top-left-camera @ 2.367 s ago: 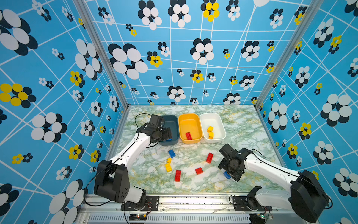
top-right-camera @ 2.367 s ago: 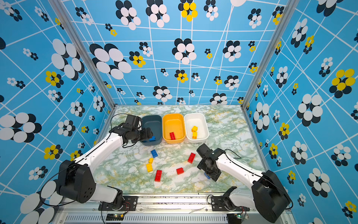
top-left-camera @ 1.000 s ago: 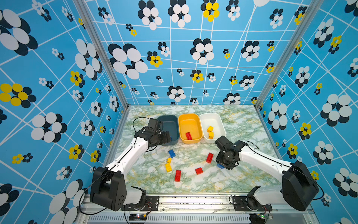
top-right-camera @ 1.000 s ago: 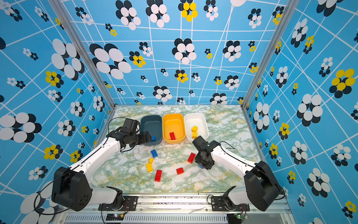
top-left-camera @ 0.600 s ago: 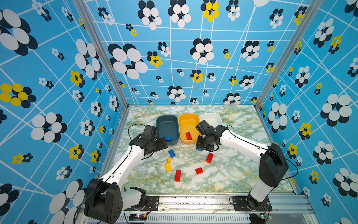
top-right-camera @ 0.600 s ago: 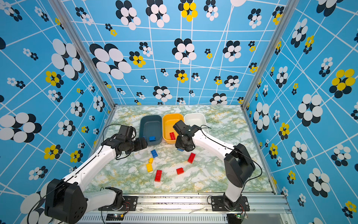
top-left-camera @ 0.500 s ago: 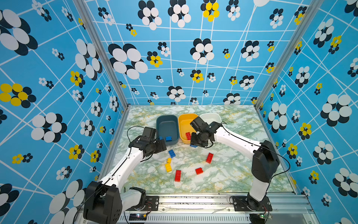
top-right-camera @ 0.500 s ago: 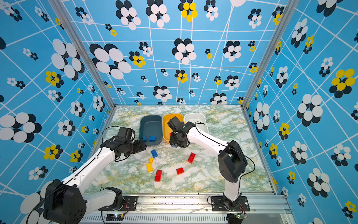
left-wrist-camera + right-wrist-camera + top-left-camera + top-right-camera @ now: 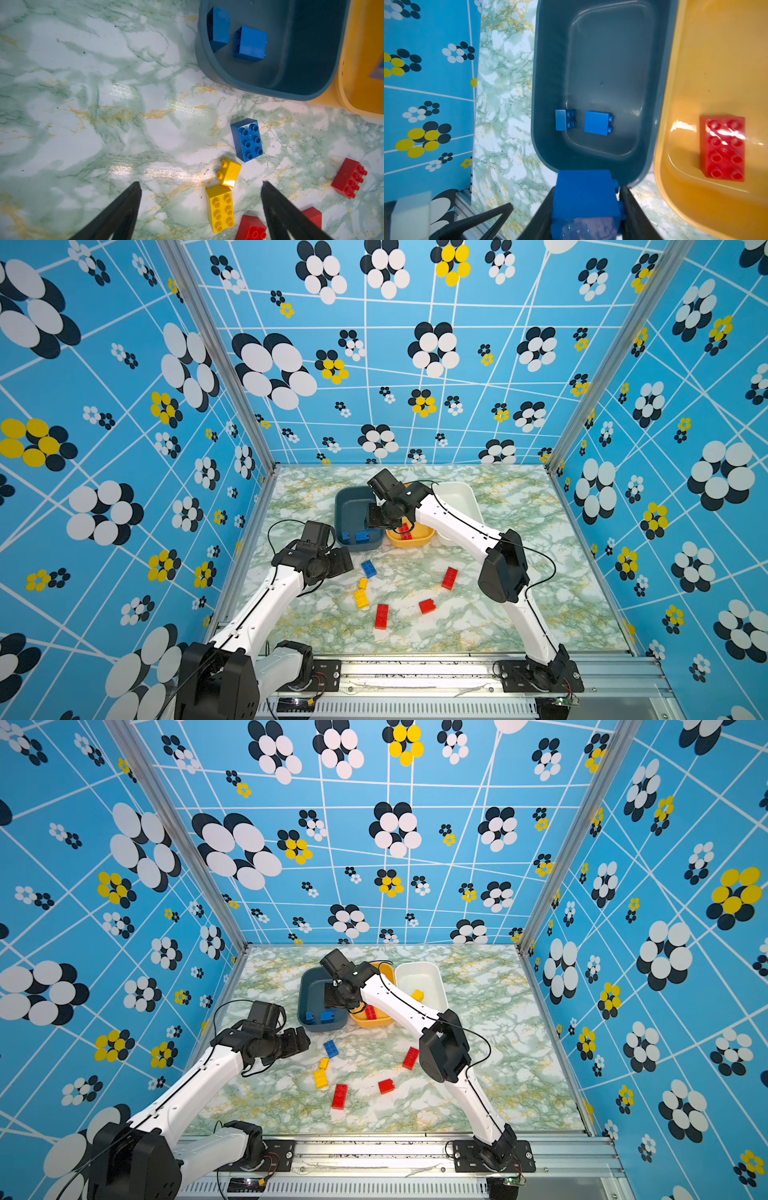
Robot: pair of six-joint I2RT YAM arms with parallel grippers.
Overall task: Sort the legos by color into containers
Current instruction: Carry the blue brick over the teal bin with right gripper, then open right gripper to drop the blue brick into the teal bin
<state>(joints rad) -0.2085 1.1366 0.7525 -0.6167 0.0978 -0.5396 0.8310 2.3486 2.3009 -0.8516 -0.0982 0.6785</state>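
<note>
Right gripper point(image 9: 377, 517): reaches across to the far left above the teal tub point(image 9: 344, 506), jaws clamped narrow on a held blue brick point(image 9: 584, 187). Left gripper point(image 9: 200, 183): jaws wide and empty, low over the near-left table point(image 9: 498, 614). Teal tub contents: two blue bricks point(image 9: 564, 120) at its near end. Orange tub point(image 9: 716, 62): one red brick point(image 9: 722, 147). White tub point(image 9: 457, 493): one yellow brick point(image 9: 417, 994) visible. On the table: one loose blue brick point(image 9: 368, 568), two loose yellow bricks point(image 9: 360, 598), three loose red bricks point(image 9: 381, 616). The right gripper hangs by the teal tub's side next to the orange tub, and in the right wrist view the held blue brick shows against the rim. Released there, it would likely drop into the teal tub. Change since the earliest picture: the right gripper was at the near right and has swung across. The left gripper was at the teal tub and has drawn back nearward. The loose bricks lie unmoved.
</note>
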